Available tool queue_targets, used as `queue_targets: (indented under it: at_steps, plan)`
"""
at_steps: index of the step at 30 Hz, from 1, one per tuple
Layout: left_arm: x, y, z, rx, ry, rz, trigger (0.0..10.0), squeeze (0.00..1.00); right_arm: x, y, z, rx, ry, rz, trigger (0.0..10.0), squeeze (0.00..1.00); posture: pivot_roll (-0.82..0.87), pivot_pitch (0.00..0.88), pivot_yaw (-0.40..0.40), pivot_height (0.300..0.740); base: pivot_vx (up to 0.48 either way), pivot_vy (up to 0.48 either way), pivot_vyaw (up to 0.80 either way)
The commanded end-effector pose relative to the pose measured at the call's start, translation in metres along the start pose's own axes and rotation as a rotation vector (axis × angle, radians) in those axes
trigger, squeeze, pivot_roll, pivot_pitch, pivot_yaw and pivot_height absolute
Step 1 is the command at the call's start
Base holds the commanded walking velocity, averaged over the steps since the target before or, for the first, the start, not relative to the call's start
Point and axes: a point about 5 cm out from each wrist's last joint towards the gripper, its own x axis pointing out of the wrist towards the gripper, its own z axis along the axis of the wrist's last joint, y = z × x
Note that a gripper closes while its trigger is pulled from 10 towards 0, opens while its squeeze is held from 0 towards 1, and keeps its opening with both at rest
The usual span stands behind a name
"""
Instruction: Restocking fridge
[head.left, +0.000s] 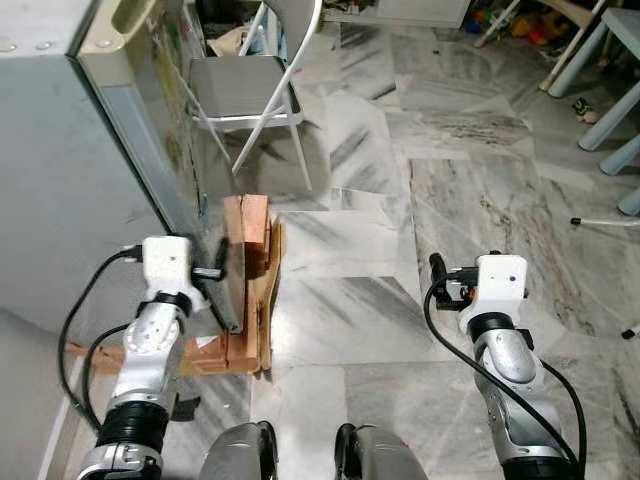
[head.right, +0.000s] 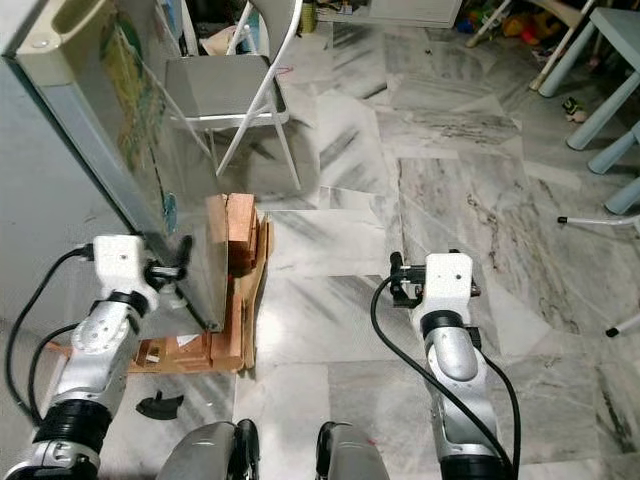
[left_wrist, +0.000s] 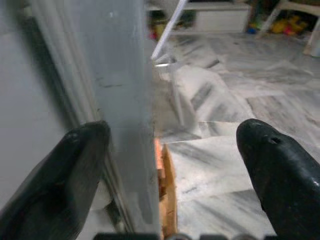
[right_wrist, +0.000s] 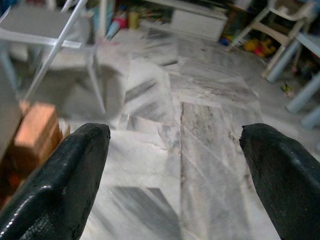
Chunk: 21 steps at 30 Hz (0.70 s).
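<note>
Nearest, right gripper (right_wrist: 175, 165) held out over bare marble floor (head.left: 400, 230), fingers spread wide, nothing between them. On the robot's left, left gripper (left_wrist: 170, 165) also spread wide, straddling the free edge of the fridge door (head.right: 150, 200): one finger (left_wrist: 55, 175) on each side, contact unclear. Door upright, long axis vertical, shut, edge pointing back toward the robot. At its foot, wooden blocks (head.left: 250, 235). Farther off, a white folding chair (head.left: 250, 90).

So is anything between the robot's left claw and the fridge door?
No. The left gripper is already at the fridge door, its open fingers on either side of the door's edge. The right gripper is open over bare floor.
</note>
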Motion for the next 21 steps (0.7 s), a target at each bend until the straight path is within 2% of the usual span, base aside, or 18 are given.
queue_targets:
  at_steps: [1,2,3,6,7,8,10,11,13,15,17,18,19,21]
  plan:
    - [0.011,-0.035,0.009,0.045,-0.046,-0.166,10.0,0.0,0.0,0.002,-0.019,-0.028,0.123,0.01,10.0,0.0,0.02,0.135,-0.056,0.74,0.0,0.0,0.0]
    - [0.017,-0.052,0.014,0.052,-0.066,-0.234,10.0,0.0,-0.001,-0.001,-0.03,-0.018,0.207,-0.005,10.0,0.0,0.02,0.133,-0.056,0.74,0.0,0.0,0.0]
    - [0.02,-0.057,0.017,0.055,-0.074,-0.256,10.0,0.0,0.0,-0.002,-0.033,-0.005,0.229,-0.012,10.0,0.0,0.02,0.133,-0.056,0.74,0.0,0.0,0.0]
    - [0.028,-0.07,0.025,0.047,-0.097,-0.3,10.0,0.0,0.001,-0.005,-0.035,-0.027,0.249,-0.006,10.0,0.0,0.01,0.13,-0.055,0.74,0.0,0.0,0.0]
    - [0.033,-0.085,0.035,0.051,-0.128,-0.373,10.0,0.0,-0.001,-0.006,-0.036,-0.04,0.253,0.001,10.0,0.0,0.01,0.127,-0.051,0.74,0.0,0.0,0.0]
    - [0.034,-0.092,0.039,0.053,-0.142,-0.405,10.0,0.0,-0.002,-0.006,-0.037,-0.038,0.256,0.003,10.0,0.0,0.01,0.127,-0.051,0.74,0.0,0.0,0.0]
    - [0.034,-0.108,0.047,0.054,-0.169,-0.487,10.0,0.0,-0.004,-0.006,-0.038,-0.034,0.26,0.005,10.0,0.0,0.01,0.127,-0.048,0.74,0.0,0.0,0.0]
    - [0.029,-0.124,0.052,0.068,-0.194,-0.585,10.0,0.0,-0.004,-0.005,-0.038,-0.037,0.261,0.005,10.0,0.0,0.01,0.126,-0.043,0.74,0.0,0.0,0.0]
    - [0.025,-0.133,0.054,0.091,-0.216,-0.627,10.0,0.0,-0.003,-0.005,-0.038,-0.037,0.264,0.005,10.0,0.0,0.01,0.124,-0.039,0.74,0.0,0.0,0.0]
    - [0.024,-0.134,0.054,0.096,-0.221,-0.631,10.0,0.0,-0.003,-0.004,-0.038,-0.037,0.265,0.005,10.0,0.0,0.01,0.124,-0.039,0.74,0.0,0.0,0.0]
    - [0.026,-0.124,0.045,0.09,-0.194,-0.585,10.0,0.0,-0.002,-0.003,-0.038,-0.026,0.276,0.003,10.0,0.0,0.0,0.124,-0.036,0.74,0.0,0.0,0.0]
    - [0.027,-0.106,0.036,0.079,-0.154,-0.515,10.0,0.0,-0.002,-0.003,-0.038,-0.021,0.278,0.001,10.0,0.0,0.01,0.125,-0.037,0.74,0.0,0.0,0.0]
    - [0.027,-0.106,0.036,0.079,-0.154,-0.515,10.0,0.0,-0.002,-0.003,-0.038,-0.021,0.278,0.001,10.0,0.0,0.01,0.125,-0.037,0.74,0.0,0.0,0.0]
    - [0.021,-0.075,0.023,0.074,-0.103,-0.416,10.0,0.0,-0.003,-0.003,-0.039,-0.014,0.279,0.004,10.0,0.0,0.01,0.127,-0.038,0.74,0.0,0.0,0.0]
